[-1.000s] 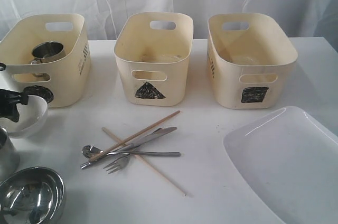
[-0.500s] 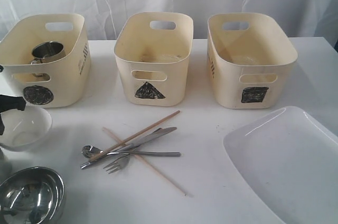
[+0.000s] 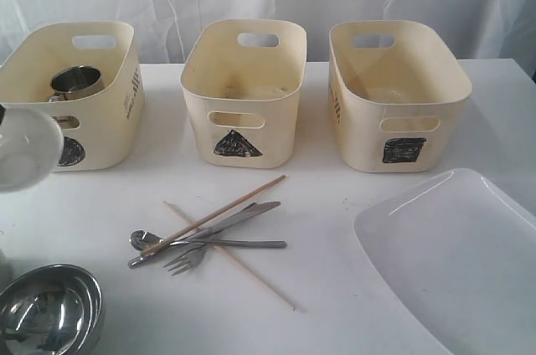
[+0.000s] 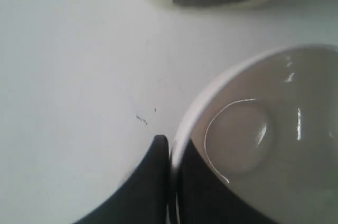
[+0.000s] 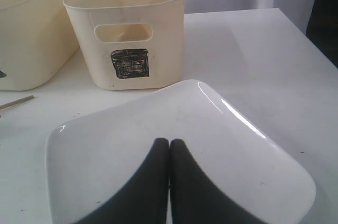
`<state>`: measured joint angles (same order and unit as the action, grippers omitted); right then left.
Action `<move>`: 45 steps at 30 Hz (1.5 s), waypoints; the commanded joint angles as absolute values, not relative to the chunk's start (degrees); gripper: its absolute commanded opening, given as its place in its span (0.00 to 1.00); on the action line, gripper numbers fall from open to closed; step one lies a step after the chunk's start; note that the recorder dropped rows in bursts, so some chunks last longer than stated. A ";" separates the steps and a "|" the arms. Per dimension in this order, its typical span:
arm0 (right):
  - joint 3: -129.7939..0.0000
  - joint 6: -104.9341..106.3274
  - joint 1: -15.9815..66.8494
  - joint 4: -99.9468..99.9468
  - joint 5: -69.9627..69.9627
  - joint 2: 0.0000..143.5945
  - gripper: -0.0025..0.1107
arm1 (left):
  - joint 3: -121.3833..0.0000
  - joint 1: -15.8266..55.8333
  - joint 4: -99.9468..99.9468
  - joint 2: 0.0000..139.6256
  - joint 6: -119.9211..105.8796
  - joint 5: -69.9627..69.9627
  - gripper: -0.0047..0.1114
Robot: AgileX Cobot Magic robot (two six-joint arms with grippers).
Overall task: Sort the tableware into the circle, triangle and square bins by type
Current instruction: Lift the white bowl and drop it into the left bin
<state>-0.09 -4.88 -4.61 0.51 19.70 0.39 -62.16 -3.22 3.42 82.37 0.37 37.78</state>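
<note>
In the left wrist view my left gripper (image 4: 170, 145) is shut on the rim of the small white bowl (image 4: 253, 134), one finger inside and one outside. In the exterior view the bowl (image 3: 23, 150) hangs blurred above the table, in front of the circle bin (image 3: 100, 112), which holds a steel mug (image 3: 75, 80). The triangle bin (image 3: 243, 91) and square bin (image 3: 394, 91) stand further right. Chopsticks (image 3: 222, 208), knife (image 3: 239, 218), fork (image 3: 188, 259) and spoon (image 3: 142, 240) lie in a pile. My right gripper (image 5: 169, 142) is shut and empty over the large white plate (image 5: 211, 145).
A steel bowl (image 3: 50, 309) sits at the front left corner. The plate (image 3: 452, 263) fills the front right of the table. White curtains hang behind the bins. The table's right edge (image 5: 296, 23) runs close to the square bin (image 5: 132, 34).
My left gripper has shut on the white bowl's rim and raised it off the table toward the circle bin. The right arm has not moved.
</note>
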 commanded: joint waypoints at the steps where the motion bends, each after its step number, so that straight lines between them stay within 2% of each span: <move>1: 0.00 -5.03 -4.54 0.41 19.52 0.00 0.02 | -63.97 -3.32 6.39 74.78 0.00 31.35 0.04; 7: 0.00 -5.03 -4.54 0.41 19.52 0.00 0.02 | -64.63 -3.32 6.39 73.34 0.00 11.68 0.04; 13: 0.00 -5.03 -4.54 0.41 19.52 0.00 0.02 | -65.11 -3.01 5.85 88.69 2.38 -18.21 0.04; 18: 0.00 -5.03 -4.54 0.41 19.52 0.00 0.02 | -66.18 -0.14 1.61 95.21 7.07 -17.67 0.04; 24: 0.00 -5.03 -4.54 0.41 19.52 0.00 0.02 | -66.46 1.26 -6.88 100.49 7.29 -28.35 0.04; 29: 0.00 -5.03 -4.54 0.41 19.52 0.00 0.02 | -68.03 1.26 -9.66 104.48 7.29 -28.78 0.04; 31: 0.00 -5.03 -4.54 0.41 19.52 0.00 0.02 | -68.14 1.26 -10.86 105.02 4.61 -29.02 0.09; 32: 0.00 -5.03 -4.54 0.41 19.52 0.00 0.02 | -68.14 1.26 -12.28 105.02 4.10 -29.14 0.18; 33: 0.00 -5.03 -4.54 0.41 19.52 0.00 0.02 | -68.14 1.26 -12.67 105.02 4.10 -29.29 0.23; 34: 0.00 -5.03 -4.54 0.41 19.52 0.00 0.02 | -68.14 1.26 -12.67 105.02 4.10 -30.10 0.37; 35: 0.00 -5.03 -4.54 0.41 19.52 0.00 0.02 | -68.14 1.26 -12.67 105.02 4.10 -30.93 0.44; 36: 0.00 -5.03 -4.54 0.41 19.52 0.00 0.02 | -68.14 1.26 -12.55 105.02 4.49 -33.20 0.56; 38: 0.00 -5.03 -4.54 0.41 19.52 0.00 0.02 | -68.14 1.26 -12.49 104.78 6.92 -35.23 0.65; 40: 0.00 -5.03 -4.54 0.41 19.52 0.00 0.02 | -68.14 1.26 -12.49 103.94 10.19 -35.36 0.71; 45: 0.00 -5.03 -4.54 0.41 19.52 0.00 0.02 | -68.14 1.26 -12.49 99.53 10.52 -34.25 0.71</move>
<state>-0.09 -4.88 -4.61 0.51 19.70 0.30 -67.76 1.02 -12.27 102.86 9.62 -34.17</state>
